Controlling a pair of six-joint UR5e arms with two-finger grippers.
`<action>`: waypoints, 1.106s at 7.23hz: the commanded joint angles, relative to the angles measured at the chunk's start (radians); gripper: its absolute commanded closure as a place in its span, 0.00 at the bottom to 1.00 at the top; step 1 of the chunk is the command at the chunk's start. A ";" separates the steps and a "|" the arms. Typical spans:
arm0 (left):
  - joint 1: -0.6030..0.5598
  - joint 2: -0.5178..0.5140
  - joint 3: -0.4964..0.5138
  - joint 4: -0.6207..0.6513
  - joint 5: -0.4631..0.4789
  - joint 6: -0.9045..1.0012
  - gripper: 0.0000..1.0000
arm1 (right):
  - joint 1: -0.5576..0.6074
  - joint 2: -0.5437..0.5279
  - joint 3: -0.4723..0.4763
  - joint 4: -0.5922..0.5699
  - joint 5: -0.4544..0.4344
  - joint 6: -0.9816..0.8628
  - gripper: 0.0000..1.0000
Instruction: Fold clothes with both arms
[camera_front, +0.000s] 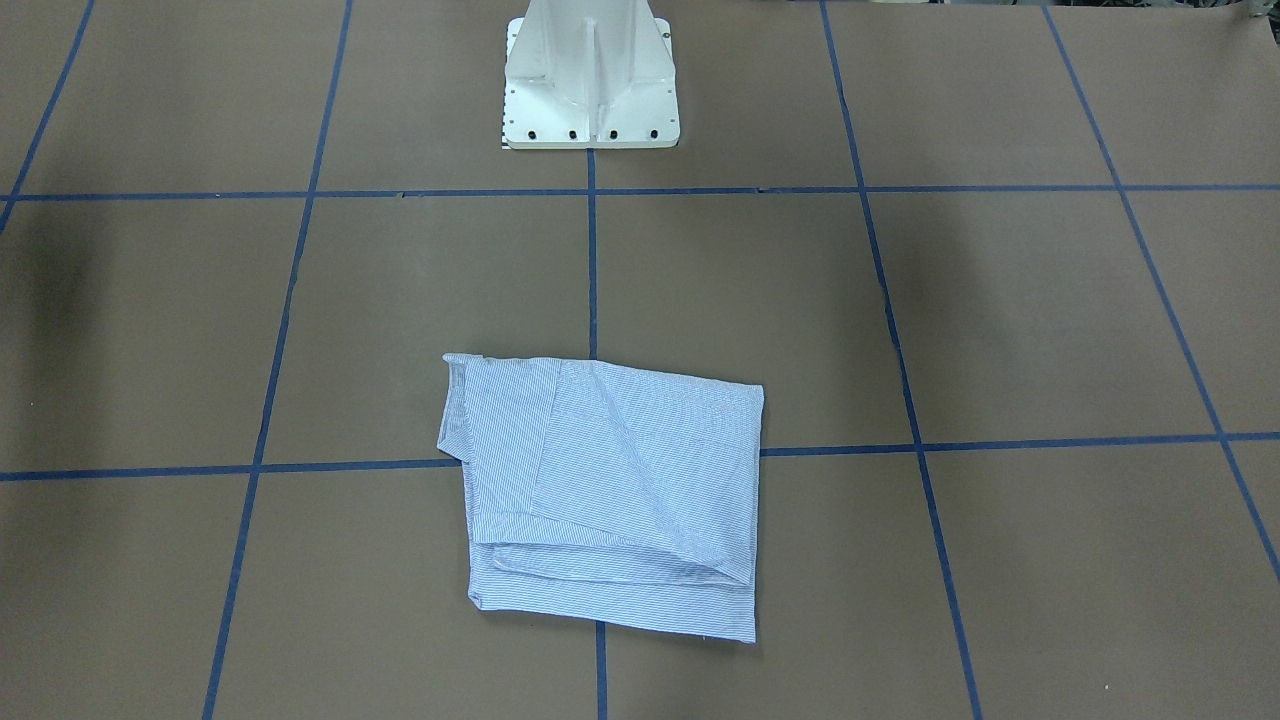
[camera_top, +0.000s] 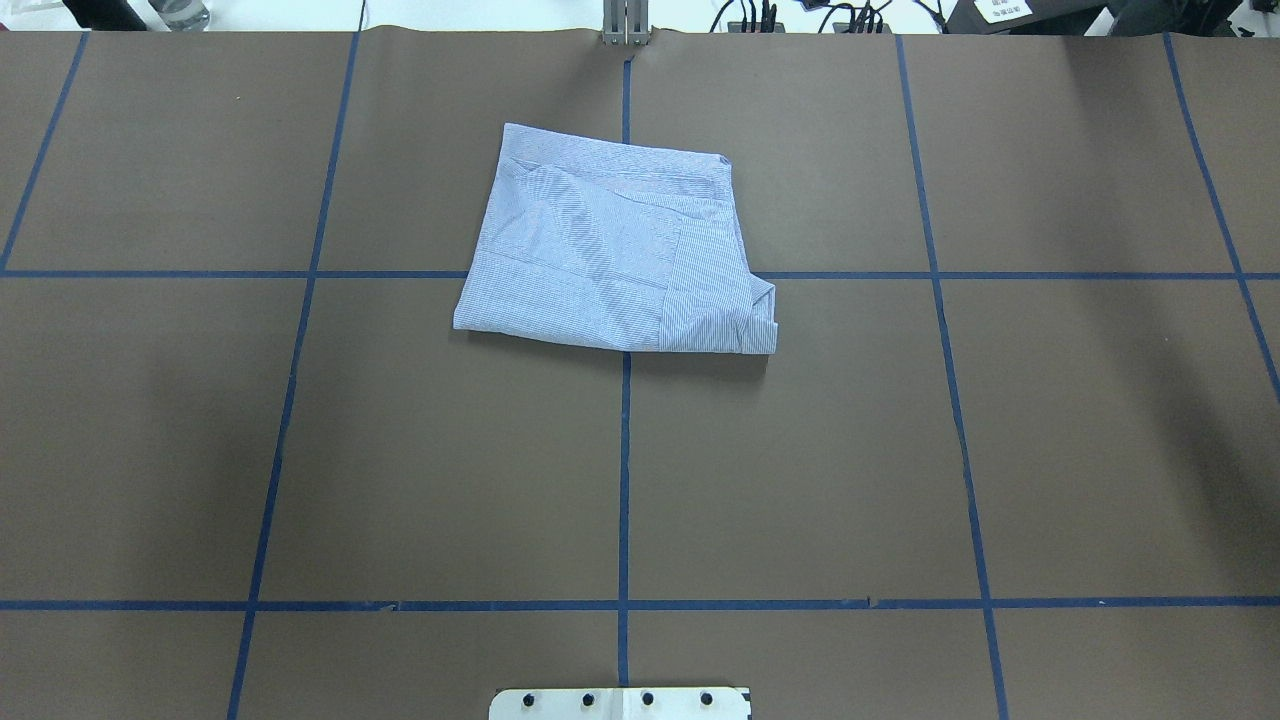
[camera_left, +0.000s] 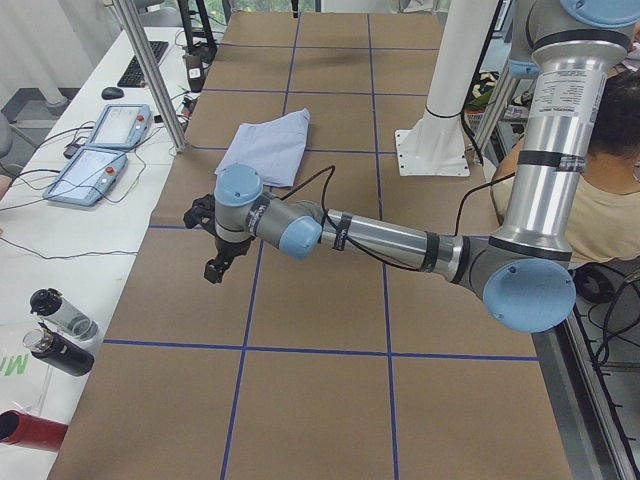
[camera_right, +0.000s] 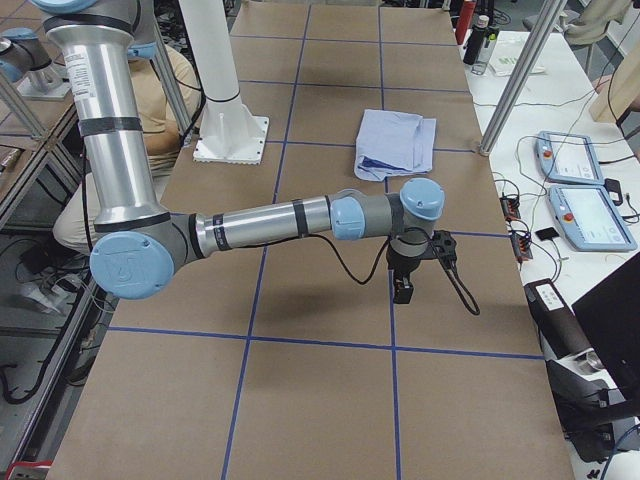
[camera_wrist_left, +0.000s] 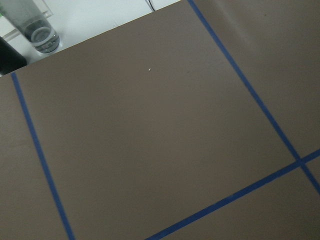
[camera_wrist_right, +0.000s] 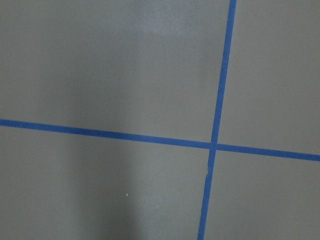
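Observation:
The light blue striped shirt (camera_front: 610, 490) lies folded into a rough rectangle on the brown table, flat near the far middle in the overhead view (camera_top: 610, 250). Neither arm touches it. In the exterior left view the left arm stretches low over the table and its black gripper (camera_left: 213, 272) hangs well short of the shirt (camera_left: 270, 145). In the exterior right view the right gripper (camera_right: 403, 290) hangs likewise, apart from the shirt (camera_right: 395, 140). I cannot tell whether either gripper is open or shut. Both wrist views show brown table and blue tape, the left one also a clear bottle on the white bench.
The white pedestal base (camera_front: 592, 80) stands at the robot's edge of the table. Two teach pendants (camera_left: 100, 150) and bottles (camera_left: 60, 330) lie on the white bench beside the table. A metal post (camera_left: 150, 70) rises at the table's far edge. A person (camera_left: 610, 180) sits behind the robot.

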 joint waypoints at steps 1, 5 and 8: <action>-0.053 0.040 0.058 -0.005 -0.001 0.057 0.00 | 0.020 0.018 0.005 -0.050 -0.009 -0.053 0.00; -0.053 0.074 0.002 -0.008 -0.004 0.039 0.00 | 0.017 -0.062 -0.014 -0.005 0.049 -0.058 0.00; -0.050 0.075 -0.036 -0.010 -0.017 0.039 0.00 | 0.018 -0.161 0.096 -0.002 0.033 -0.055 0.00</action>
